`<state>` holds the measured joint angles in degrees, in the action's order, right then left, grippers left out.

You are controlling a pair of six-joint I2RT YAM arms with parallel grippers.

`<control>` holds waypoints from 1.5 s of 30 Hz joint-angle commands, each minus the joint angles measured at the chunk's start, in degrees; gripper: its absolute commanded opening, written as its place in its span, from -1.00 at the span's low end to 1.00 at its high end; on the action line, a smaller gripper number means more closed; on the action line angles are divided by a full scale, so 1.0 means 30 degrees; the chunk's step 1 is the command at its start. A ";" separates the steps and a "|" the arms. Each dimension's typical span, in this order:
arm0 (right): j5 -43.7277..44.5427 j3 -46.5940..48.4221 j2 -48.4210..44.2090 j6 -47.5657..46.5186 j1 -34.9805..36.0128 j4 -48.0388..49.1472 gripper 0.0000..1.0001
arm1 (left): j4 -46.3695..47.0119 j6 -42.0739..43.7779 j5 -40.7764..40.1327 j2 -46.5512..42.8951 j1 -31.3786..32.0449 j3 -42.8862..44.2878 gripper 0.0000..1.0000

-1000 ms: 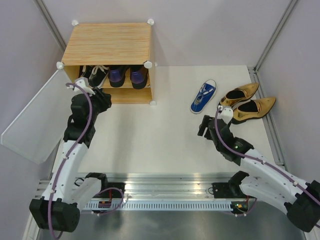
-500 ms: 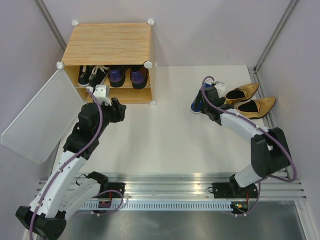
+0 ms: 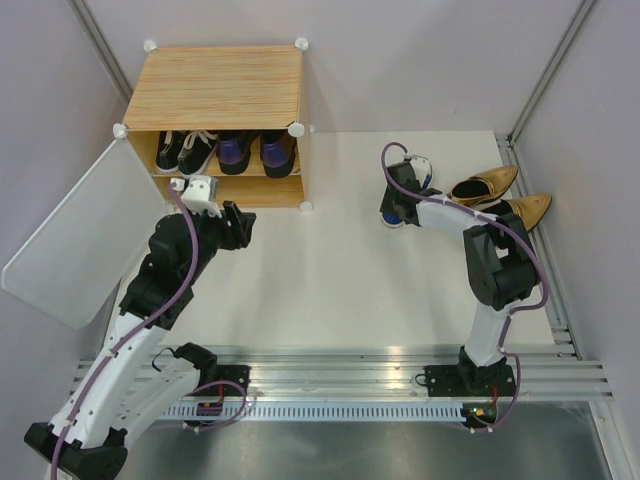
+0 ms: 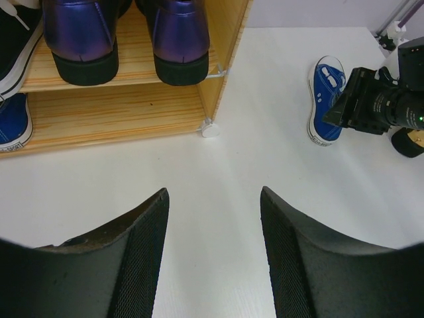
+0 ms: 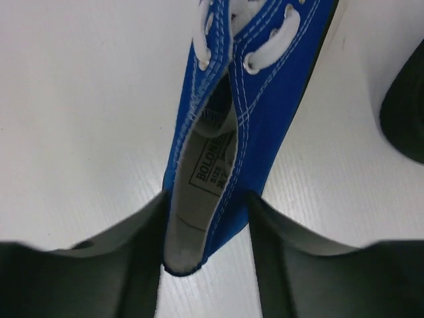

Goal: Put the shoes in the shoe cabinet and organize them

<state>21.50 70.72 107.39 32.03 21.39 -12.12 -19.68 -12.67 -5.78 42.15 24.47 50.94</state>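
Blue sneaker (image 5: 265, 99) is lying by bench (image 3: 330, 280) far edge, right of centre. R gripper (image 5: 207, 199) is straddling its heel closely; can't tell if clamping. L gripper (image 4: 212, 199) is hovering wide-open before shoe cabinet (image 3: 220, 85), far-left corner.

The white table (image 3: 330, 270) in front of me carries three items. The shoe cabinet (image 3: 215, 88) stands at the upper left of the top view. One blue sneaker (image 4: 322, 103) rests on its sole right of centre. The gold heels (image 3: 487, 186) lie side by side near it, toes toward the right edge.
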 commanded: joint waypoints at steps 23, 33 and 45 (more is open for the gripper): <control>-0.2535 -0.6020 -1.0653 0.0656 0.7575 -0.0941 -0.99 | 0.0145 0.0706 -0.0386 -0.0603 0.0164 0.0130 0.26; -0.0313 -0.5324 -1.0168 -0.0805 1.2909 0.1638 -0.99 | 0.0145 0.0941 -0.1617 -0.0662 0.0164 -0.0016 0.28; 0.0863 0.0245 -0.4597 0.0924 1.2998 0.1201 -0.01 | 0.0145 0.1439 -0.2000 -0.0311 0.0164 -0.0016 0.58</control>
<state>22.41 67.57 93.51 34.13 60.73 -10.46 -19.66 -10.61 -11.07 40.80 24.62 50.94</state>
